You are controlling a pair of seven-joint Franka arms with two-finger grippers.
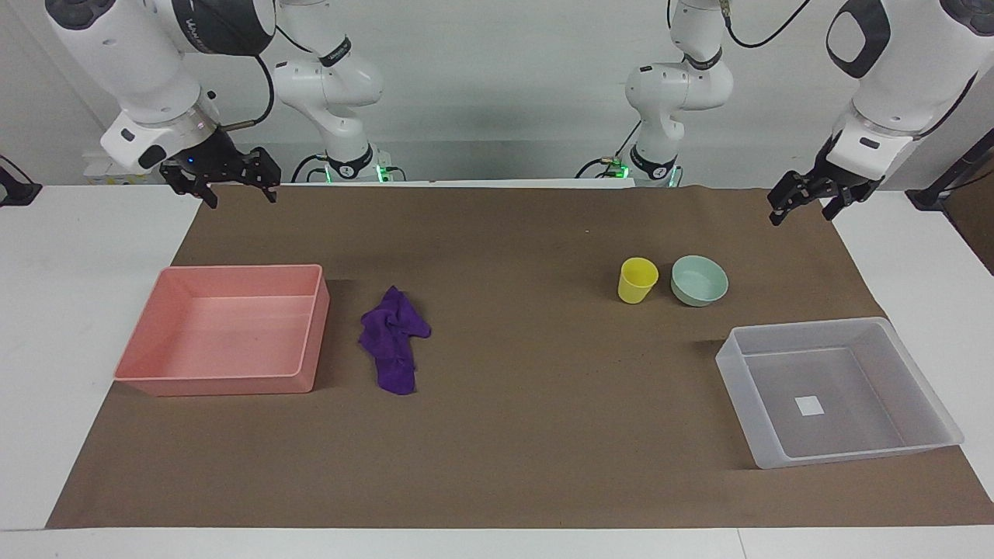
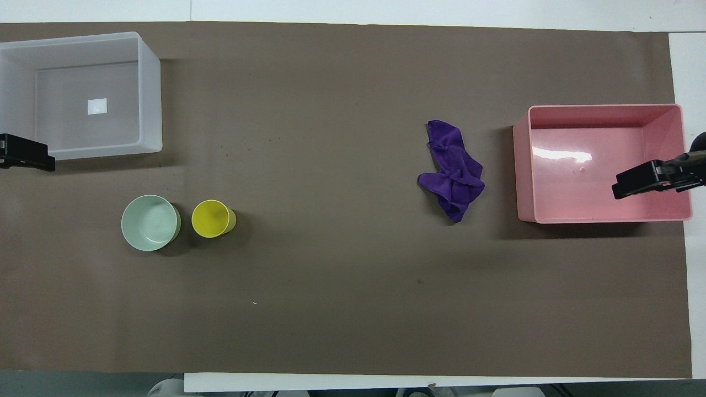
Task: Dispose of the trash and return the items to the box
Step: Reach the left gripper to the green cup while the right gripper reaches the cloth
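The purple rag (image 1: 394, 339) (image 2: 453, 171) lies crumpled on the brown mat beside the pink tray (image 1: 225, 384) (image 2: 521, 165). The yellow cup (image 1: 637, 280) (image 2: 211, 218) stands upright beside the mint-green bowl (image 1: 699, 280) (image 2: 150, 223). Both are nearer to the robots than the empty clear box (image 1: 839, 326) (image 2: 151, 99), which has a white label on its bottom. My right gripper (image 1: 241, 198) is open, empty and raised at the right arm's end of the table. My left gripper (image 1: 804, 213) is open, empty and raised at the left arm's end.
The pink tray is empty. A brown mat (image 1: 512, 435) covers most of the white table. One finger of each gripper shows at the overhead view's edges, the right (image 2: 640, 183) over the pink tray and the left (image 2: 25, 154) by the clear box.
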